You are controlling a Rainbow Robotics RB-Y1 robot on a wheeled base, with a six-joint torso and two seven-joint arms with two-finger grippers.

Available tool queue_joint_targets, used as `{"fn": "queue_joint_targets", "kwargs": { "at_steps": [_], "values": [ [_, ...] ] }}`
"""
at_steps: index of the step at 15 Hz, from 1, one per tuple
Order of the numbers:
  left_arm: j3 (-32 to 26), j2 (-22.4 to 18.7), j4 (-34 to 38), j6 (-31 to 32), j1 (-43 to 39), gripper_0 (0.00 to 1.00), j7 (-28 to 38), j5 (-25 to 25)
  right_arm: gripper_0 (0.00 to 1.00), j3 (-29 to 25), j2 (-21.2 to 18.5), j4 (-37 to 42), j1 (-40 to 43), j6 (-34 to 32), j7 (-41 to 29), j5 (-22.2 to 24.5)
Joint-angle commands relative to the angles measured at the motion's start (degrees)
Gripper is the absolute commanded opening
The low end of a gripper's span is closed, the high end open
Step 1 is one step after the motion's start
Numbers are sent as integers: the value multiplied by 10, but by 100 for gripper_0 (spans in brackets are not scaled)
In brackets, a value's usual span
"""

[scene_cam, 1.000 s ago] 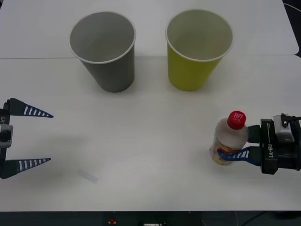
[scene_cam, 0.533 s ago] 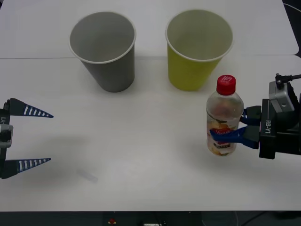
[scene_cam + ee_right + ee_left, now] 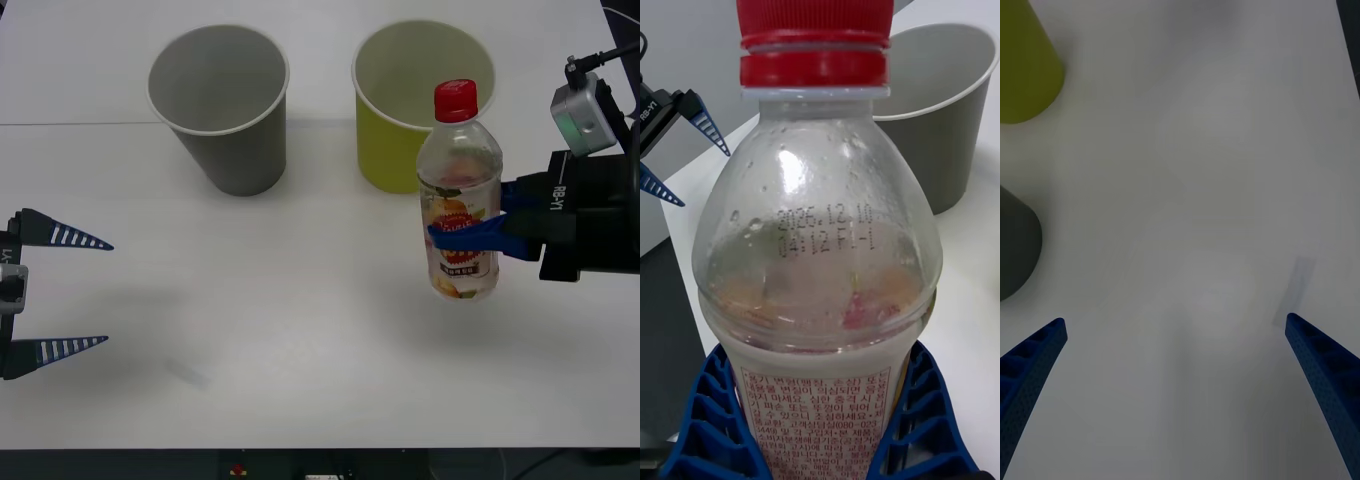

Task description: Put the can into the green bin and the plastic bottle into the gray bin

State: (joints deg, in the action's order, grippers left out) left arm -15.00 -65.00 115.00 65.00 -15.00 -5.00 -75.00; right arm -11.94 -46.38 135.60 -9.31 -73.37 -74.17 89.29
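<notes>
- right gripper (image 3: 470, 238) at 3 o'clock of the table (image 3: 300, 330), fingers clamped on the plastic bottle (image 3: 460, 200) across the label band, mid-body
- bottle upright, looks clear of the table, cap overlapping the near wall of the green bin (image 3: 420, 100) in front view; whether it's over the rim or just in front, can't tell
- gray bin (image 3: 222, 105) at 11 o'clock, beside the green one, standing open and upright; bottle well apart from it, to its right
- left gripper (image 3: 55, 293) parked at 9 o'clock, fingers spread wide, holding nothing
- handling guess: bottle looks nearly empty, so light; thin clear wall, will dent if squeezed hard; smooth plastic, label gives some bite
- grip point fine as is: low-mid on the label, wrist view shows ribbed fingers (image 3: 711, 420) either side
- no can visible on the table
</notes>
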Motion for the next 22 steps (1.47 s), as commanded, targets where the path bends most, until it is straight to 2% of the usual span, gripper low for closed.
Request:
{"fn": "queue_joint_targets", "kwargs": {
  "at_steps": [1,5,11,17,20,22],
  "values": [
    [0,0,0,0,0,100,0,0,0,13,2,-4,-64,-28,-35,29],
    [0,0,0,0,0,100,0,0,0,70,2,-65,-178,-28,-34,41],
    [0,0,0,0,0,100,0,0,0,180,11,-196,-360,-28,-34,68],
    [0,0,0,0,0,100,0,0,0,292,74,-395,-548,-28,-34,107],
    [0,0,0,0,0,100,0,0,0,341,121,-525,-636,-28,-34,127],
    [0,0,0,0,0,100,0,0,0,350,164,-601,-684,-28,-24,162]
  ]
}}
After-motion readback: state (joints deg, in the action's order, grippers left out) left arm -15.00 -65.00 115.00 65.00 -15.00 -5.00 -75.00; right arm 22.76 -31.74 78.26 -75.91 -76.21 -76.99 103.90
